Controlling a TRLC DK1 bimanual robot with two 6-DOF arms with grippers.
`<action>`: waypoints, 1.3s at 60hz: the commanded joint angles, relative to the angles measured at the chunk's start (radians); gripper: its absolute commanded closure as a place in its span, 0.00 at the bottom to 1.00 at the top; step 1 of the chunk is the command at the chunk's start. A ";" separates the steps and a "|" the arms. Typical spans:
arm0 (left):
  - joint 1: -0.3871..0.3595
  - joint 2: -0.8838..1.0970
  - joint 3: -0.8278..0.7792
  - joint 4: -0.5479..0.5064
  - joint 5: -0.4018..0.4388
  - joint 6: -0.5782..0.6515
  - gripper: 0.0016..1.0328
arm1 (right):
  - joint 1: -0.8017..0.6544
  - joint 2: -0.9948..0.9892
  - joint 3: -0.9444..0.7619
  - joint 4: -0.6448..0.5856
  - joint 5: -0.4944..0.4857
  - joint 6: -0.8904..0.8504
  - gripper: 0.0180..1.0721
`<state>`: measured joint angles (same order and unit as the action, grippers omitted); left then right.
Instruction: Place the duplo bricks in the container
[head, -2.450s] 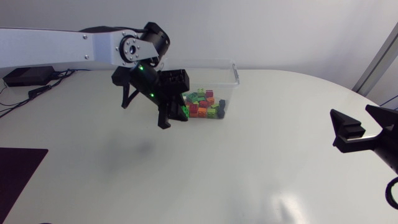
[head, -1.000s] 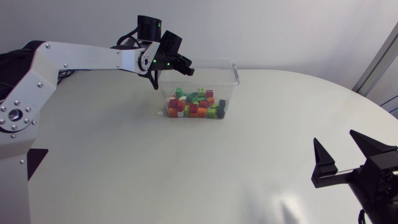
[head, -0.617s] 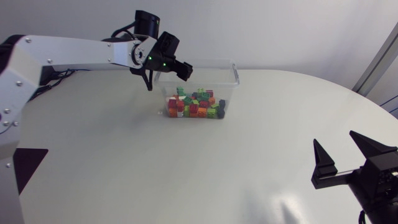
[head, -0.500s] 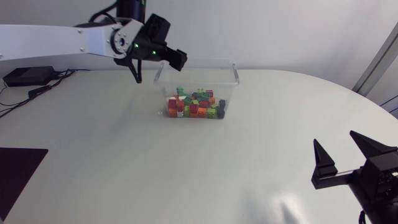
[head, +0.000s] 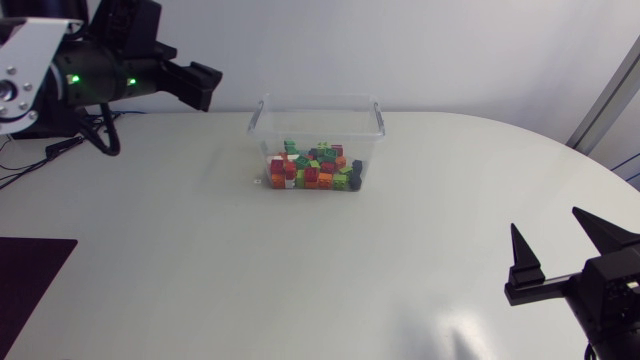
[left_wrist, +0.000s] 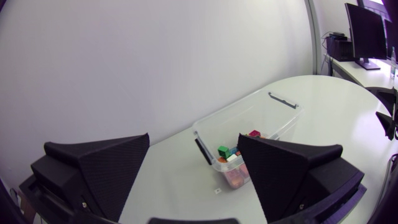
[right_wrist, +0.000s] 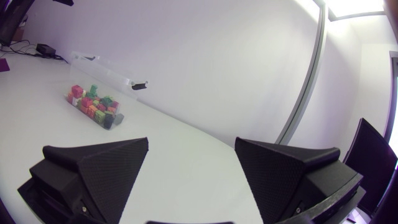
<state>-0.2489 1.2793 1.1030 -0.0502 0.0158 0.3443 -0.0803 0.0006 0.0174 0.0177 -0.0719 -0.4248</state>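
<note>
Sitting in the upper middle of the head view, a clear rectangular plastic container (head: 316, 125) with thin glossy walls and a rolled rim rests on the smooth white tabletop (head: 200, 260). Its floor is covered by a loose heap of small blocky plastic duplo bricks (head: 315, 170) in red, green, orange, yellow and dark colours; they lie mostly toward its near wall, and none shows on the tabletop outside it.

The left arm (head: 120, 75), matte black at its last link with green lights glowing, hangs in the upper left corner, well apart from the container. The left jaws stand wide open with nothing between them. In the left wrist view the two broad, finely textured wedges frame the container (left_wrist: 249, 121) ahead of them, the bricks (left_wrist: 233, 155) showing through its near wall.

The right arm (head: 600, 290) sits at the lower right corner, near the tabletop's curved edge. The right jaws are also spread wide and hold nothing. In the right wrist view the container (right_wrist: 93, 62) and its bricks (right_wrist: 93, 106) lie far ahead across a broad bare stretch of shiny white surface.

Open room surrounds the container on its near side and both flanks — only its far side sits near the tabletop's back edge.
</note>
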 joint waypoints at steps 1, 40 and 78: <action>0.019 -0.072 -0.072 0.024 -0.027 0.016 0.04 | -0.001 -0.007 -0.019 -0.013 0.023 -0.029 0.05; 0.123 -0.630 -0.646 0.153 -0.122 -0.079 0.04 | -0.016 -0.005 -0.019 -0.019 0.040 0.050 0.05; 0.202 -1.054 -0.954 0.112 -0.064 -0.224 0.07 | 0.037 -0.003 -0.018 -0.018 0.057 0.297 0.05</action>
<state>-0.0593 0.2581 0.1860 0.0673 -0.0570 0.1642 -0.0532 0.0006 0.0174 0.0032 -0.0265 -0.1734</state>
